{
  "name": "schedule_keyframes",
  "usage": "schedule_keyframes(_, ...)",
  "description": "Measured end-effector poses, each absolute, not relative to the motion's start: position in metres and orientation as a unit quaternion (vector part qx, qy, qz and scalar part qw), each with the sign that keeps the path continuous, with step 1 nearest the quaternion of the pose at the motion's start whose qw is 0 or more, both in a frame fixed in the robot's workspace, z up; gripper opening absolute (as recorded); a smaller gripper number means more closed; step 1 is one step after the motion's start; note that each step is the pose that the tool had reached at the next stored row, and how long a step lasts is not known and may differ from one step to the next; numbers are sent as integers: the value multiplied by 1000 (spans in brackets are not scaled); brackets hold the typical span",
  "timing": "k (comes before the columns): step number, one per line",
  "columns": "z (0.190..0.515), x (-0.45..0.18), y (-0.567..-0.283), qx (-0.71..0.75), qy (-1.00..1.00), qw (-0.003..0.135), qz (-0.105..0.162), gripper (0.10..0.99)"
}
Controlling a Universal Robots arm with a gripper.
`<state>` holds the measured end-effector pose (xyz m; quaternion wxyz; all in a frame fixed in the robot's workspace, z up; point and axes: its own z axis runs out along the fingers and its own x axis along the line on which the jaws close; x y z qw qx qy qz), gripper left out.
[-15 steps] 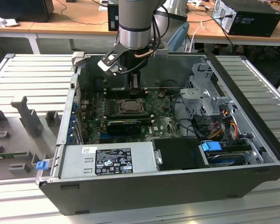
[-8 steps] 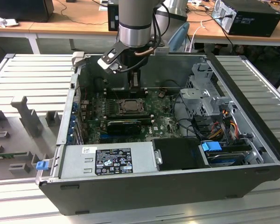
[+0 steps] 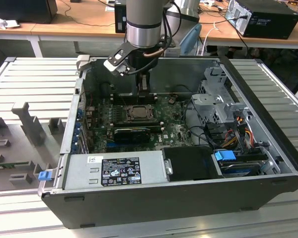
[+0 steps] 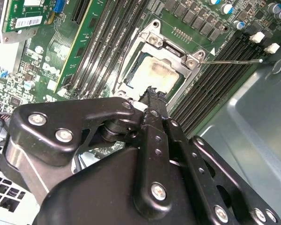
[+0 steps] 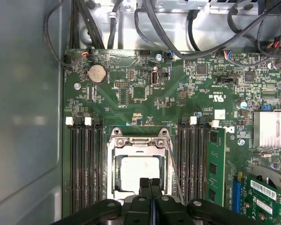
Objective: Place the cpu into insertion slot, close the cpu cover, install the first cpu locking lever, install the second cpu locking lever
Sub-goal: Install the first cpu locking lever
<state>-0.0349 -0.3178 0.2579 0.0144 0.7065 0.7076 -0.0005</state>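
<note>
Cpu (image 5: 139, 172): seated flat inside insertion slot (image 5: 117, 185), pale face showing through the square cut-out of cpu cover (image 5: 139, 143), itself lying closed over the slot. Tool (image 5: 150, 185): fingers pressed together, gripping nothing, tips poised just over the slot's near edge in the first wrist view. Thin wire lever (image 4: 234, 60): sticking out sideways from 1 corner of the slot. Long black memory sockets (image 5: 84, 164): flanking the slot on 2 sides.

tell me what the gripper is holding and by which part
Nothing: the gripper is shut and empty. Its tips are at the edge of the cover, which lies closed over the cpu.
</note>
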Motion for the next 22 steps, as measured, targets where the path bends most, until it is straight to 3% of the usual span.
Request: schedule_keyframes(22, 261, -35, -318, 572, 820, 19, -3, 106)
